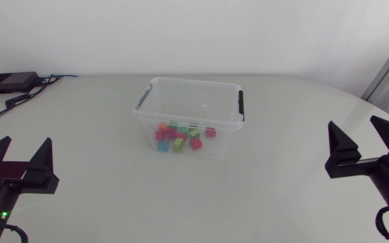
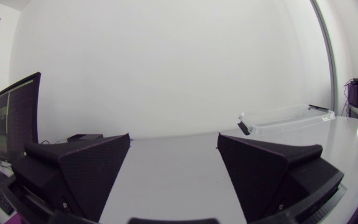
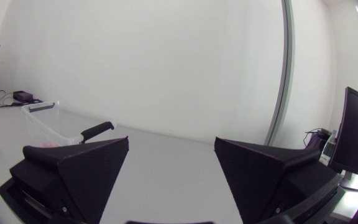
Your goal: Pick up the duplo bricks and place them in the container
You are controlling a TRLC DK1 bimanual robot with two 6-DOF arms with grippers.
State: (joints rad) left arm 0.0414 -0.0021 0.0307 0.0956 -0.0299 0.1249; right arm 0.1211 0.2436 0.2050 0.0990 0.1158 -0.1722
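Clear plastic container (image 1: 192,96) sits open, no lid, near the middle of the tabletop (image 1: 93,128), with black latch handles (image 1: 241,105) on its two short ends. Duplo bricks (image 1: 179,135) are all in a loose pile on the container floor: pink, red, green, yellow and teal pieces; exact count unclear. No bricks visible on the tabletop outside it. Left claw (image 1: 26,143) is at the near left side, fingers spread wide apart, holding nothing, well apart from the container. Right claw (image 1: 354,126) is at the near right side, fingers also wide apart with nothing between them, well apart from the container. Left wrist view: left claw (image 2: 174,140) apart, bare tabletop between the fingers, container (image 2: 286,119) far ahead and off to one side. Right wrist view: right claw (image 3: 171,142) apart, container (image 3: 53,122) ahead beyond one finger. A small black box (image 1: 9,82) with cables lies at the far left corner.
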